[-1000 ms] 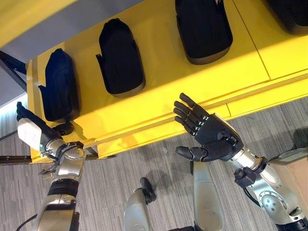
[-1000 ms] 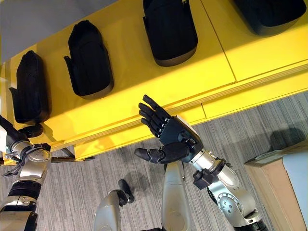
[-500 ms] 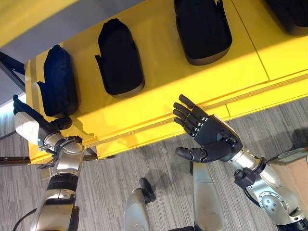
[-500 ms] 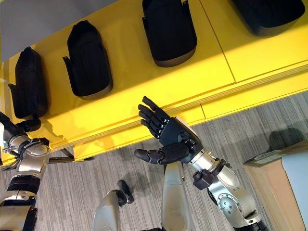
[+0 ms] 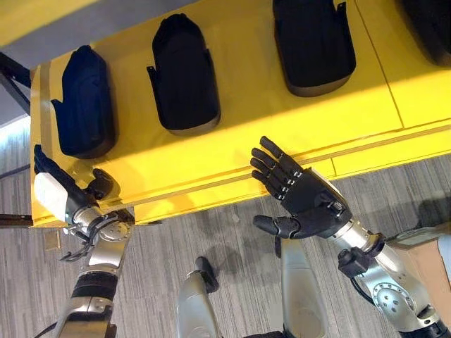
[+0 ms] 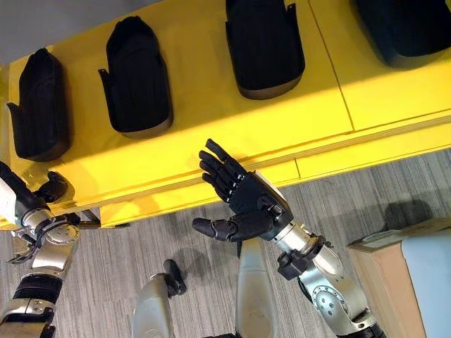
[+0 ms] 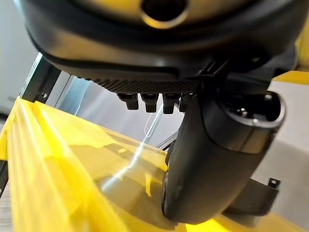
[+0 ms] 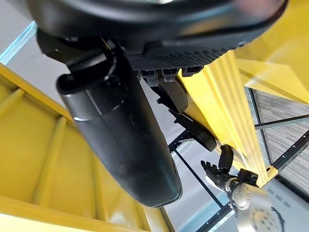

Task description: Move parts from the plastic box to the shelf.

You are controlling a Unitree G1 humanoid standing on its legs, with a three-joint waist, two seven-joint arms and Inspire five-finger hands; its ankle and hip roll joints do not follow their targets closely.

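Several black moulded parts lie in a row on the yellow shelf (image 5: 246, 141): one at the left end (image 5: 83, 105), one beside it (image 5: 183, 74), a third (image 5: 313, 42) further right. My left hand (image 5: 60, 193) hovers at the shelf's front left corner, just below the leftmost part, fingers straight, holding nothing. In its wrist view the thumb (image 7: 212, 159) stands over the yellow board. My right hand (image 5: 303, 201) floats palm up before the shelf's front edge, open and empty, thumb (image 8: 125, 140) spread wide.
A tan box (image 5: 430, 260) shows at the lower right, over the grey striped floor. Another black part (image 5: 430, 10) sits at the shelf's far right. A dark frame post (image 5: 14, 70) stands past the shelf's left end.
The whole view has shifted slightly. My left hand has dropped back a little from the leftmost part. The right hand holds its pose, still open.
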